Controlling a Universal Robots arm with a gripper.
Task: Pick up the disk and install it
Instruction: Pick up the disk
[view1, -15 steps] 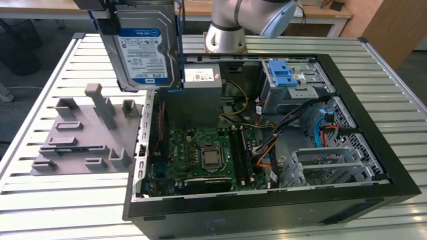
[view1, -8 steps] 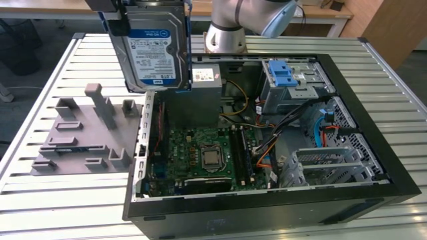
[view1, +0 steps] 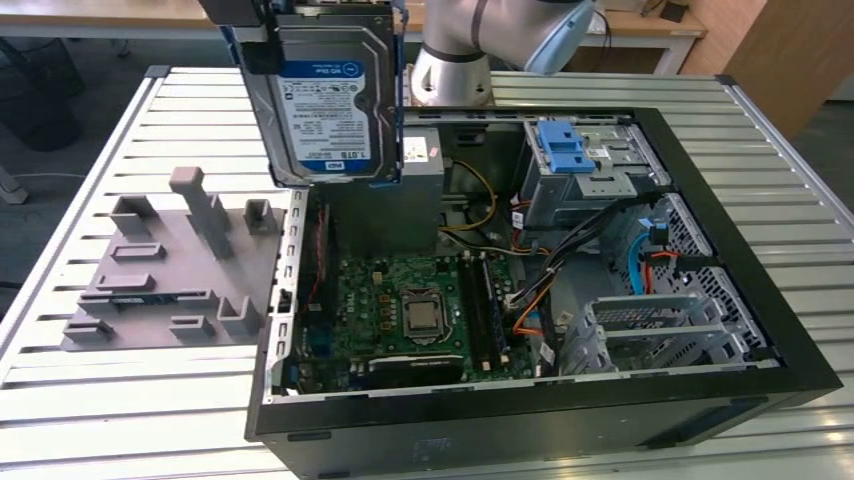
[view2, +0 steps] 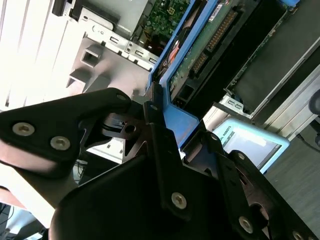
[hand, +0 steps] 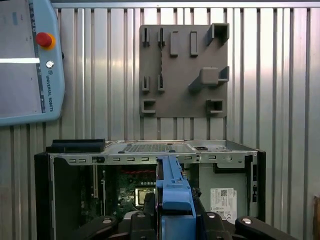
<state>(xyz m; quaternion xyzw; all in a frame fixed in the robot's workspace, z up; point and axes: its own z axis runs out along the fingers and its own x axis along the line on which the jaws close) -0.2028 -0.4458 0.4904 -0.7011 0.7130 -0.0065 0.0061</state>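
Your gripper (view2: 170, 125) pinches the disk (view1: 327, 95) by its blue edge above the open case (view1: 534, 420). If it tilts, it may slip or catch the cables (view1: 574, 240).

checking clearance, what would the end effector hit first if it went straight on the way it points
The end effector, shut on the disk, points down into the open computer case. The disk's lower edge would likely meet the motherboard beside the power supply first; depth is unclear.
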